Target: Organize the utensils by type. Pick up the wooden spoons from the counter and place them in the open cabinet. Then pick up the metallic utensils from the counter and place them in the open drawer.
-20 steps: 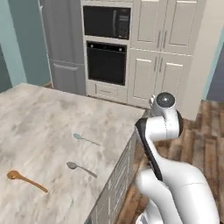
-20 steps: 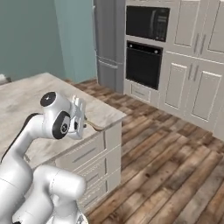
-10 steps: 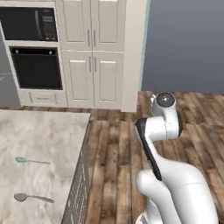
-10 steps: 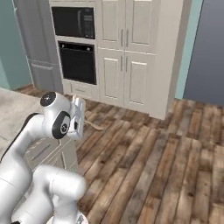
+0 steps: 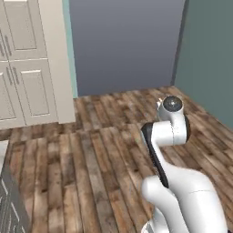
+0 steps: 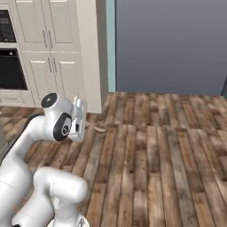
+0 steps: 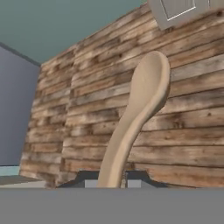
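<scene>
My gripper is shut on the handle of a pale tan wooden spoon, whose oval bowl points away from the hand over the plank floor. In the right base view the gripper sits beside the arm's wrist, and the wooden spoon sticks out of it to the right, held in the air. A corner of the counter shows at the left edge of the left base view, above its grey panelled fronts.
Tall cream cabinets and a black oven stand at the left. A blue-grey wall lies ahead, with open wooden floor in front of it. A grey panel shows at the hand view's top.
The whole picture has swung as the base turns: the counter with its spoons has slid out to the left and the blue-grey wall has come in. The gripper still holds the spoon.
</scene>
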Motion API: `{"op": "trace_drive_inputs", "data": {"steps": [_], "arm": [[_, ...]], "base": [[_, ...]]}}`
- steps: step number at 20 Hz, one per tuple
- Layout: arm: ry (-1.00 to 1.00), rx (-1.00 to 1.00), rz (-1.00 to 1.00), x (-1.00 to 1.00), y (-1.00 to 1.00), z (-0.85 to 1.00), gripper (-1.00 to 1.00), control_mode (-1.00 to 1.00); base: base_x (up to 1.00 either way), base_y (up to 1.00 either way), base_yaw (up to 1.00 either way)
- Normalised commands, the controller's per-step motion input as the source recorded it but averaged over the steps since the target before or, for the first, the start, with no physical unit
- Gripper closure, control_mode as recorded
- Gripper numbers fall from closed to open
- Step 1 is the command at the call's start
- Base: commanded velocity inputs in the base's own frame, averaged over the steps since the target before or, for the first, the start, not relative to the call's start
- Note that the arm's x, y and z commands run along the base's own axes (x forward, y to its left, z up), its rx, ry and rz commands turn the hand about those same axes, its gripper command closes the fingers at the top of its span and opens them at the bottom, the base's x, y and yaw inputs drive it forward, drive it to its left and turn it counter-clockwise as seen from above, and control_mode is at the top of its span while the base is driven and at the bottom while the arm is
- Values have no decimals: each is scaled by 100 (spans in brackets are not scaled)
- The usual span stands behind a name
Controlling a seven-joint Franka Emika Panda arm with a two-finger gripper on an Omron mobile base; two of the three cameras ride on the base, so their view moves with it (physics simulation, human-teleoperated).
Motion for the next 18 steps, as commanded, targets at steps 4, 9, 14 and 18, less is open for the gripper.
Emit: {"op": "trace_drive_inputs", "data": {"steps": [4, 9, 14, 18], "arm": [[0, 0, 0, 0, 0, 0, 100, 100], [0, 0, 0, 0, 0, 0, 100, 100], [0, 0, 0, 0, 0, 0, 100, 100], [0, 0, 0, 0, 0, 0, 100, 100]], "base": [[13, -59, -56], [12, -51, -53], [10, -54, -52], [8, -58, -55]]}}
